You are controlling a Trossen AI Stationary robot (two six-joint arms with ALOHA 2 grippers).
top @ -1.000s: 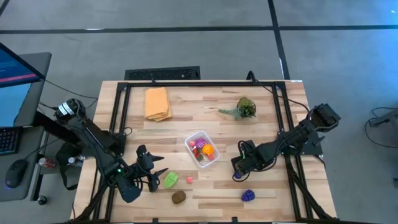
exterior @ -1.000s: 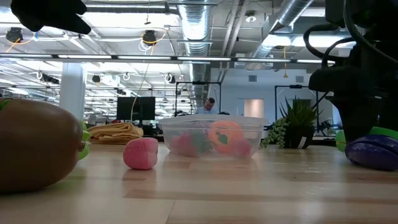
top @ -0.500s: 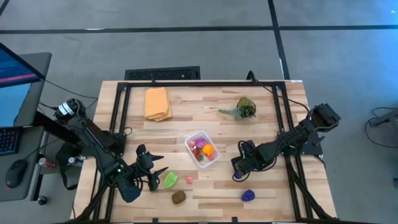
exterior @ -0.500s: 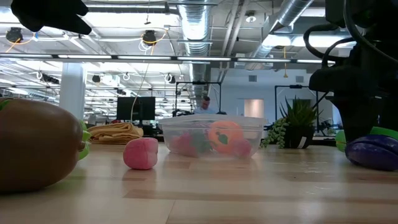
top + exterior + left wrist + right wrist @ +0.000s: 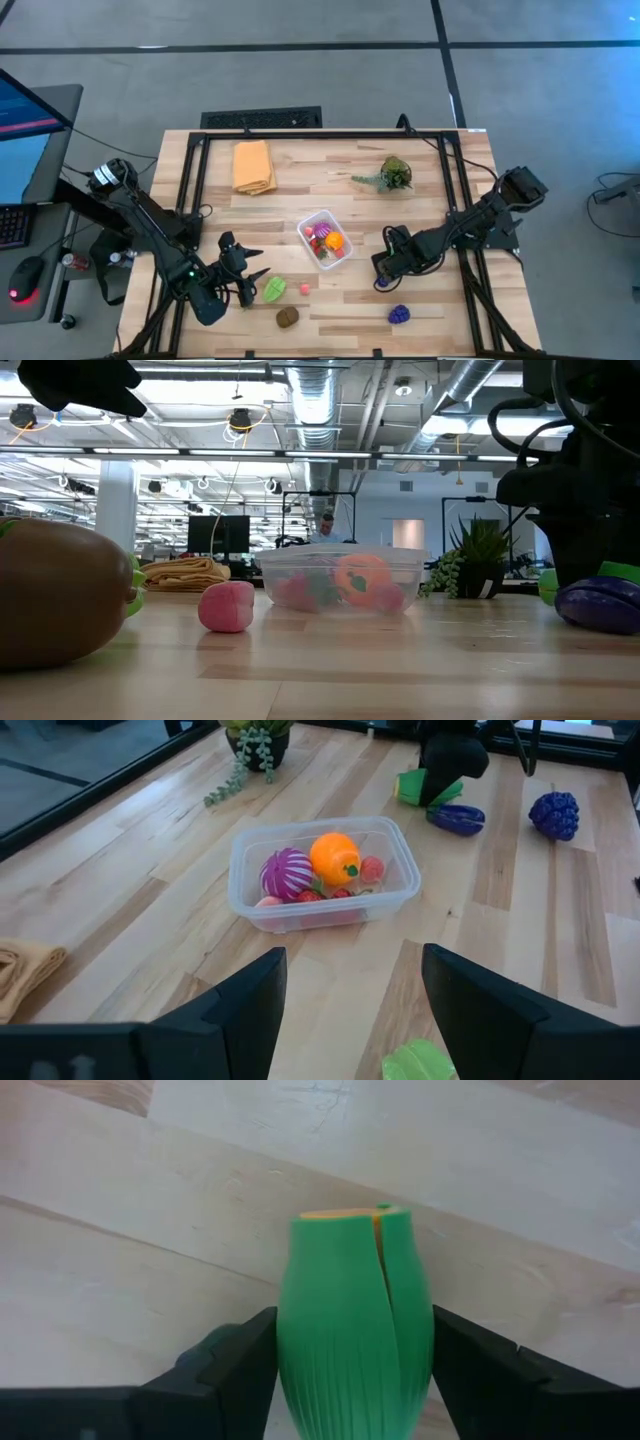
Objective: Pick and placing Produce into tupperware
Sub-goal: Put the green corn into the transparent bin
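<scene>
The right gripper, at lower right of the overhead frame, has its fingers pressed to both flanks of a green husked corn piece, apparently clasping it to lift. The tupperware sits mid-table, already part-filled. The left gripper waits at lower left, parted and empty, beside a green leafy piece.

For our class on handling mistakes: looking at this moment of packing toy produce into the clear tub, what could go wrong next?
1. The right gripper straddles the ribbed green toy corn husk; its tapered sides might slip out.
2. The dark purple toy eggplant lies right beside it and could be knocked.
3. The clear plastic rectangular tub already holds several pieces, so another may roll off.
</scene>
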